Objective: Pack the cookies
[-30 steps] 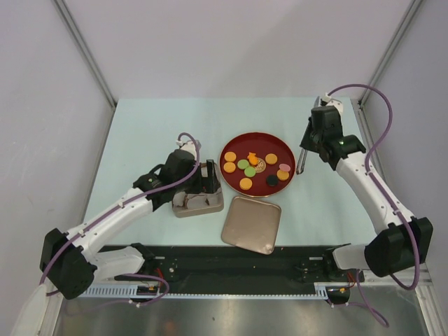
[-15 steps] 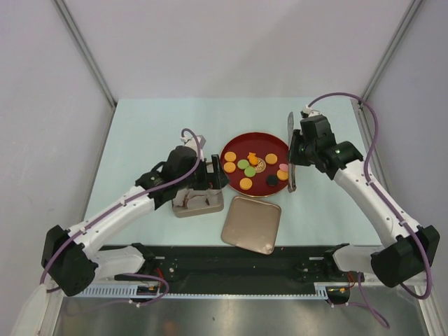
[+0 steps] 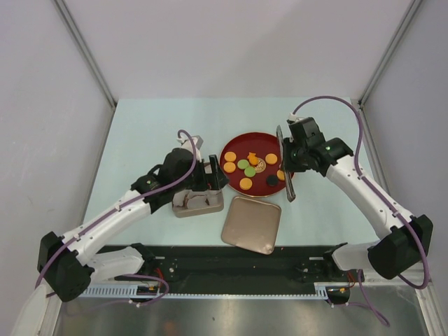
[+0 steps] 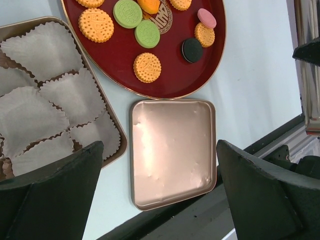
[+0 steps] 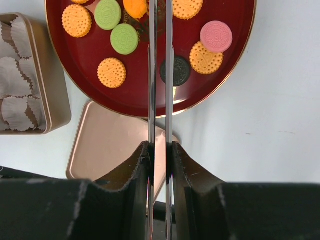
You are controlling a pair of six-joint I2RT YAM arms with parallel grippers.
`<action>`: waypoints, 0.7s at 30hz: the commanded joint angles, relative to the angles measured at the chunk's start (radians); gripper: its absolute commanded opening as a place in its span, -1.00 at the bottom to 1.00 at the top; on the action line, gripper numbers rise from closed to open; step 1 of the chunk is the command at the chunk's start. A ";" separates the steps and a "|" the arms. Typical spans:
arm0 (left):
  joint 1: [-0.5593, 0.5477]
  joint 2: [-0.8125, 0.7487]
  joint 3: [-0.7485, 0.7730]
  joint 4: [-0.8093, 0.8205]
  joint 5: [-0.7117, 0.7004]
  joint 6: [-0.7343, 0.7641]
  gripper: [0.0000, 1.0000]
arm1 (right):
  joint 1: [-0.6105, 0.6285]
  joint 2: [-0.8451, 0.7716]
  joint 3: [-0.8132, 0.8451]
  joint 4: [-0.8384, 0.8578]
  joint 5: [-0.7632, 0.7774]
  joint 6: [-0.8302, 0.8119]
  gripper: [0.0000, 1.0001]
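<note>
Packing has yet to begin: the cookies (image 3: 250, 168) lie on the red plate (image 3: 260, 141) at centre frame, none in the tin (image 5: 54, 85). The right gripper (image 3: 289, 159) is swinging a pair of metal tongs (image 3: 290, 187) in from the right.

A second ago the tongs hung clear of the plate, further right in the frame. Now they cross its right edge. In the right wrist view their two blades run up the middle of the frame past the black cookie (image 5: 177, 72), with the pink cookie (image 5: 216, 36) just to their right.

That gripper is pinched on the tongs, squeezing the blades nearly together with nothing between them. The tips run out of the top of that view. The cookies have not stirred, and the move looks like the approach to a first pick.

Left of the plate, the left gripper (image 4: 157, 150) hangs over the tin with fingers spread wide and empty, barely shifted. The white paper cups (image 4: 45, 50) in view hold nothing. The lid (image 4: 172, 150) lies flat below the plate.

Several cookies carry embossed patterns, and the plate's middle has a printed tan design. No word or brand can be read anywhere.
</note>
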 commanded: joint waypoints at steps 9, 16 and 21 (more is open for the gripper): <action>-0.007 -0.062 -0.032 -0.008 -0.035 0.002 1.00 | 0.005 0.018 0.066 -0.024 0.011 -0.039 -0.43; -0.009 -0.071 -0.053 -0.006 -0.072 0.002 0.99 | 0.015 0.034 0.055 -0.018 0.025 -0.037 -0.17; -0.007 -0.065 -0.056 -0.009 -0.078 0.004 1.00 | 0.017 0.029 0.046 0.001 0.033 -0.036 -0.14</action>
